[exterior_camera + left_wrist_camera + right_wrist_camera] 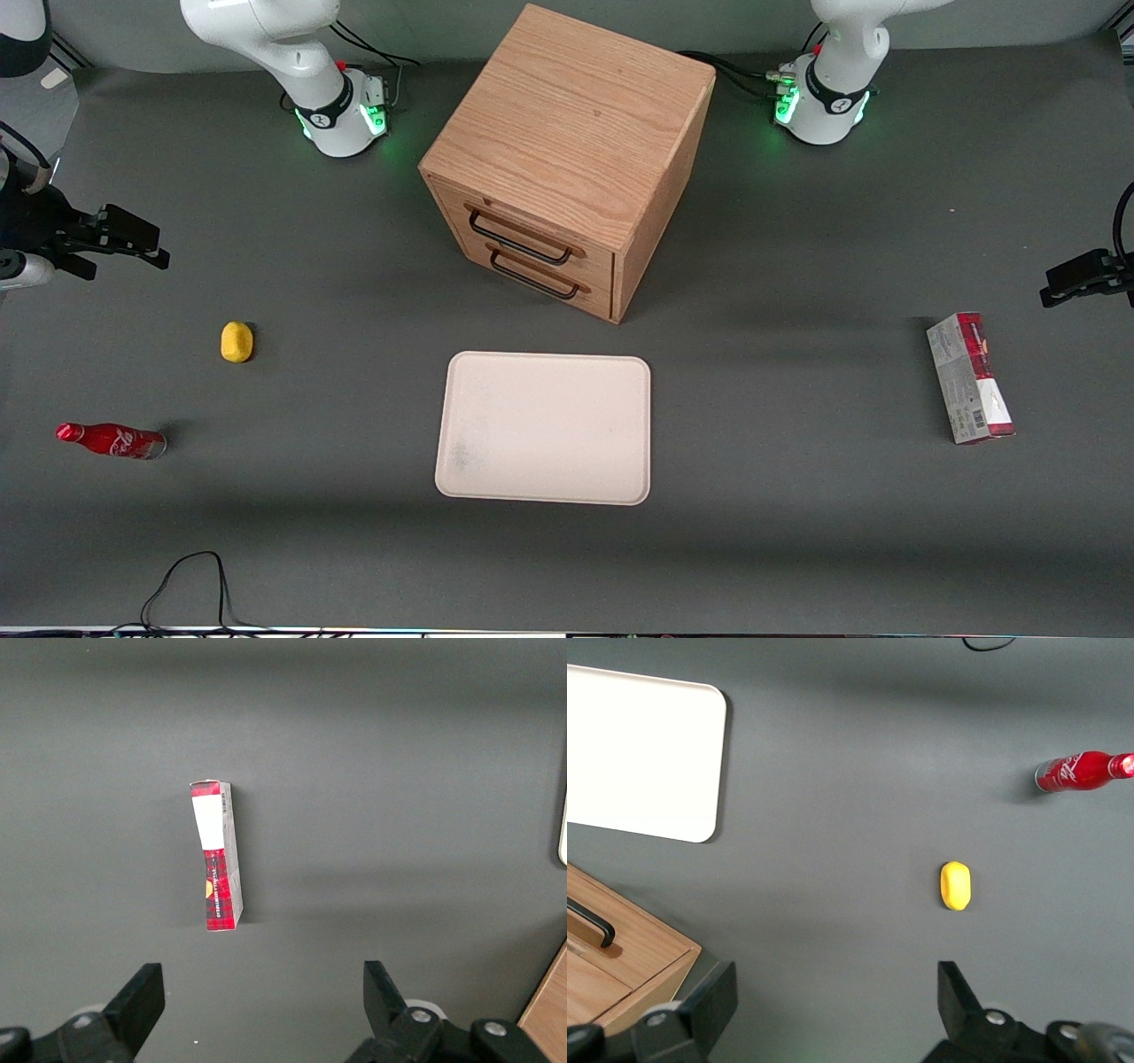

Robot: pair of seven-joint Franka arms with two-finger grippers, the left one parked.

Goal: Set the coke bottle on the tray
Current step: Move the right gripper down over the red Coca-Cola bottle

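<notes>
The coke bottle point(111, 440) is small, red and glossy, and lies on its side on the grey table at the working arm's end, nearer the front camera than a yellow object. It also shows in the right wrist view as the coke bottle point(1081, 771). The cream tray point(545, 428) lies flat in front of the wooden drawer cabinet with nothing on it, and two rounded corners of the tray point(647, 753) show in the wrist view. My gripper point(146, 248) hangs above the table, farther from the front camera than the bottle and well apart from it. The gripper point(833, 1001) is open and holds nothing.
A small yellow object point(236, 342) lies between my gripper and the bottle. A wooden cabinet point(567, 151) with two black-handled drawers stands mid-table. A red-and-grey carton point(970, 377) lies toward the parked arm's end. A black cable point(190, 576) loops at the table's near edge.
</notes>
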